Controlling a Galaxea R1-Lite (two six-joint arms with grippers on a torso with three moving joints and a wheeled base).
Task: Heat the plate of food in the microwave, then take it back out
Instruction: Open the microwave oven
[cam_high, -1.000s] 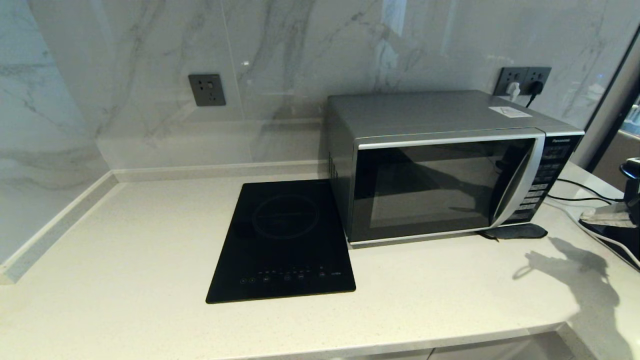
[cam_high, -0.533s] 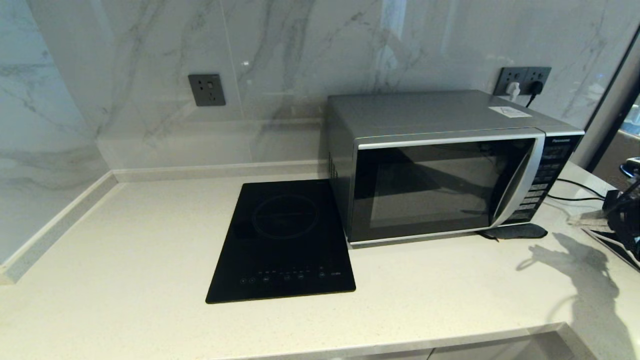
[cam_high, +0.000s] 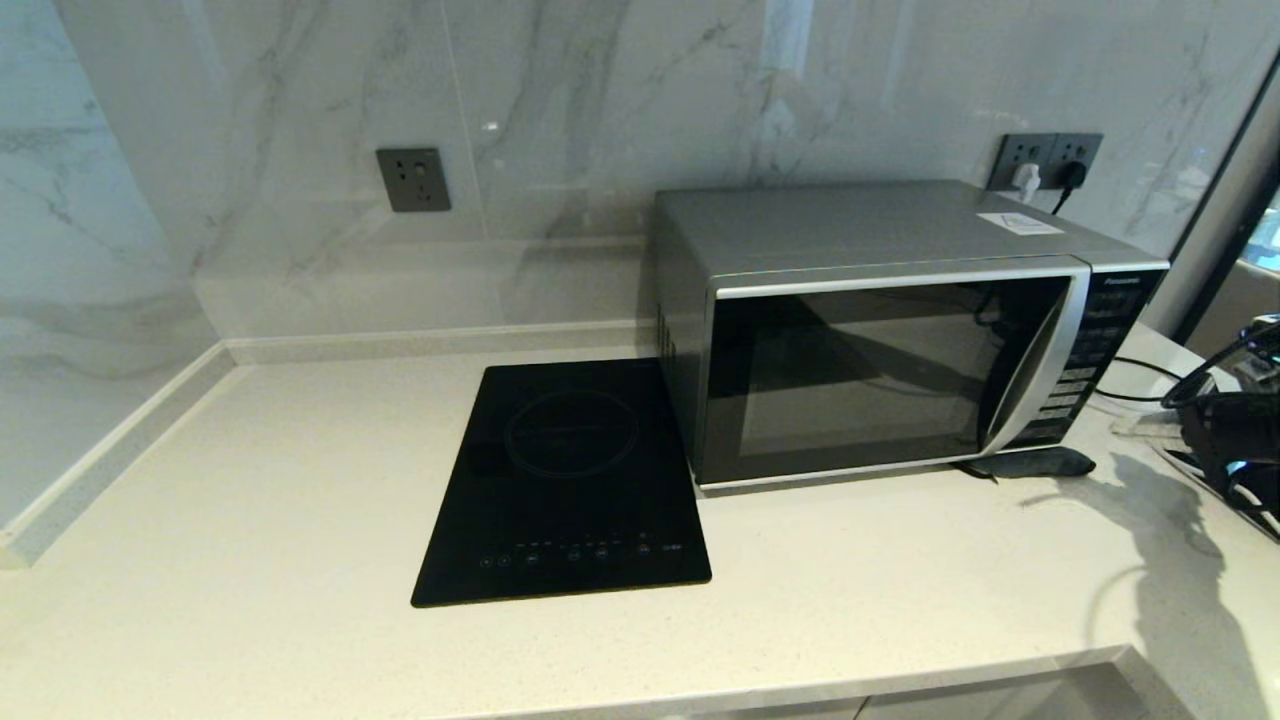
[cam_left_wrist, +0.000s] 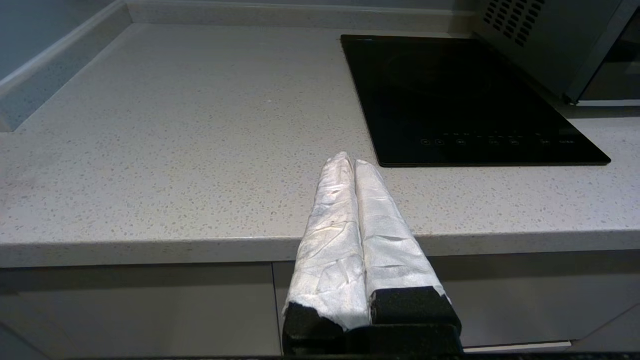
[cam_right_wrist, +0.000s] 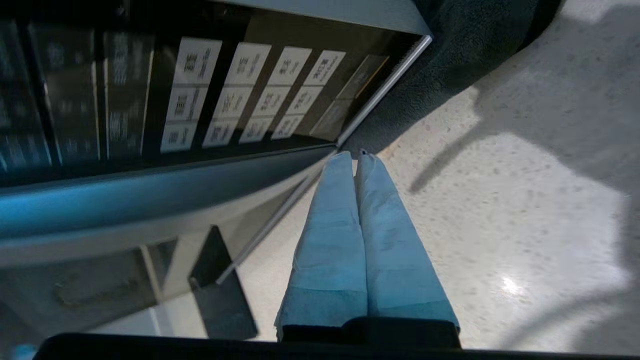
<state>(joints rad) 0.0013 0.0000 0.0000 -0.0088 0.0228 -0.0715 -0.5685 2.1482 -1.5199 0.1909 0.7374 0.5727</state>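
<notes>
My left pincer (cam_left_wrist: 355, 162) hangs parked before the table (cam_high: 250, 520) edge, its wrapped fingers pressed together, empty. Right of it lie the speckled stone top and the flat, glossy black hob (cam_high: 565, 480). Next stands the boxy silver microwave (cam_high: 880, 330), door closed; the plate of food is nowhere in sight. My right pincer (cam_right_wrist: 356, 157), also closed and empty, points at the door's lower corner below the button panel (cam_right_wrist: 240, 95). I judge I must hook the smooth curved handle (cam_high: 1040, 360) squarely and pull steadily, lest I slip.
</notes>
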